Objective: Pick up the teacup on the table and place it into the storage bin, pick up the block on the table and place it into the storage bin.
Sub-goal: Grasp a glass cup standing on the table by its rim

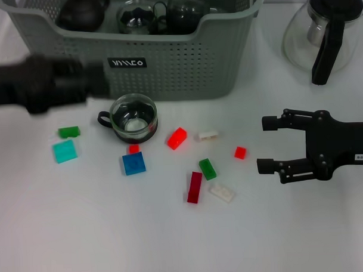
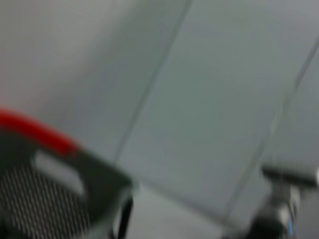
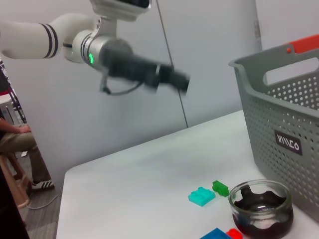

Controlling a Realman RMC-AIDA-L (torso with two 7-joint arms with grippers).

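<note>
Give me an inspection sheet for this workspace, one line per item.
Surface: white table, bare toward the robot.
Job's things: glass teacup upright on the table, just in front of the storage bin; loose blocks spread around it, among them a blue block and a dark red block. The bin already holds dark glassware.
Clutter: glass teapot with black handle, beside the bin on the right.
Grippers: right gripper low over the table to the right of the blocks, jaws open and empty; left gripper raised in front of the bin, blurred.
Cables: a thin black cable on the left arm.
Surroundings: grey wall panels; a seated person's leg beyond the table.
</note>
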